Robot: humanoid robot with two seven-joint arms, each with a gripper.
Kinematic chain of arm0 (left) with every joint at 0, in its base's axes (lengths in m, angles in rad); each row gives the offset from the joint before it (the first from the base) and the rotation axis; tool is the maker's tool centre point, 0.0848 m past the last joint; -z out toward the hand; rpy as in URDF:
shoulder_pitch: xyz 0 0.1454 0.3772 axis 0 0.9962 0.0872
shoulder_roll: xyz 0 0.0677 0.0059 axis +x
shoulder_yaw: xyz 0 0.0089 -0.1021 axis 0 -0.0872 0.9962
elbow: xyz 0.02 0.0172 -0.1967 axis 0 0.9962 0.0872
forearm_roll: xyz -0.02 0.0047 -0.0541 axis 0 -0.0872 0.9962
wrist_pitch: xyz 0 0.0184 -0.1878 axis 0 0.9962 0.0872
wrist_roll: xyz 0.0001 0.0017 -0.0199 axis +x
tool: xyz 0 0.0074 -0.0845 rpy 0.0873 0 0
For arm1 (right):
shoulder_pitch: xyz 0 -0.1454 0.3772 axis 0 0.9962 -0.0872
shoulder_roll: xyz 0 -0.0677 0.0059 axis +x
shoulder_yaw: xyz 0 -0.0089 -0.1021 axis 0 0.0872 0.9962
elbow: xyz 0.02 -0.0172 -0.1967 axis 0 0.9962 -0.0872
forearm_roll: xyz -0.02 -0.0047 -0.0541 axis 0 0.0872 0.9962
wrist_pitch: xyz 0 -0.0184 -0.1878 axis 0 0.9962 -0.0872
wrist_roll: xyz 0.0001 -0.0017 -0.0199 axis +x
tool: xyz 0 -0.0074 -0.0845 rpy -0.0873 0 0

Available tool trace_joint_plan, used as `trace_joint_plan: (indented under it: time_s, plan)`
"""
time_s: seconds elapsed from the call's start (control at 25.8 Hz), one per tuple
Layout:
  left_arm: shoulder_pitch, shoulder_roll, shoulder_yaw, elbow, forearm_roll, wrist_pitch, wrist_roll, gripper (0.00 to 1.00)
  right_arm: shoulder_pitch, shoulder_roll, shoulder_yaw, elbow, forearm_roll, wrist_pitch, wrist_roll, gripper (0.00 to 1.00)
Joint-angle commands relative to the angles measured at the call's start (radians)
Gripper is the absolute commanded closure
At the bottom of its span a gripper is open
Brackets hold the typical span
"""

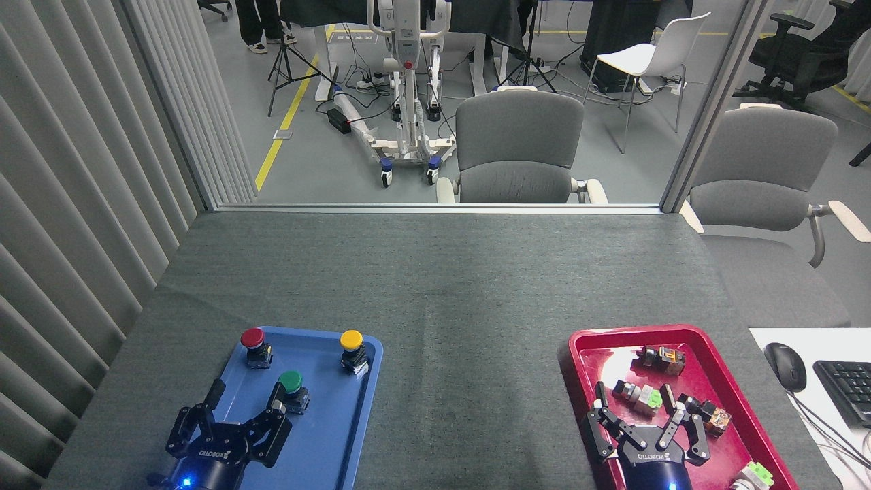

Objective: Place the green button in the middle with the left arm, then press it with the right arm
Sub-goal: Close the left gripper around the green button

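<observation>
The green button stands upright in the blue tray, between the red-capped and yellow-capped buttons and a little nearer me. My left gripper is open just left of it, its right finger close beside the button's body, its left finger over the tray's left part. My right gripper is open over the near part of the red tray, holding nothing. The middle is bare dark grey cloth between the two trays.
A red button and a yellow button stand at the blue tray's far end. Several blocky switches lie in the red tray. A mouse and a keyboard sit at the right edge. Slatted wall on the left.
</observation>
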Motion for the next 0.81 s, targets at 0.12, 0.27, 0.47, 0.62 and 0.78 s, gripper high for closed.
trace_joint_plan:
  time_s: [0.12,0.27,0.47,0.62,0.78]
  plan:
    - [0.010,-0.005,-0.060,0.063,-0.002,0.028,0.007,0.00,0.001,0.001,-0.004,-0.006,0.001,-0.003,0.004,0.00]
    - [-0.013,0.002,-0.081,0.169,-0.013,0.112,0.010,0.00,-0.005,0.003,-0.007,-0.010,0.000,-0.003,0.007,0.00]
    - [-0.071,0.010,-0.093,0.258,-0.015,0.120,0.013,0.00,0.001,0.004,-0.007,-0.017,0.001,0.001,0.005,0.00]
    - [-0.131,0.009,-0.118,0.341,-0.070,0.131,0.013,0.00,0.004,0.006,-0.009,-0.017,0.000,0.006,0.007,0.00]
    - [-0.188,0.009,-0.123,0.425,-0.097,0.132,0.015,0.00,0.001,0.041,-0.010,-0.020,-0.002,0.012,0.005,0.00]
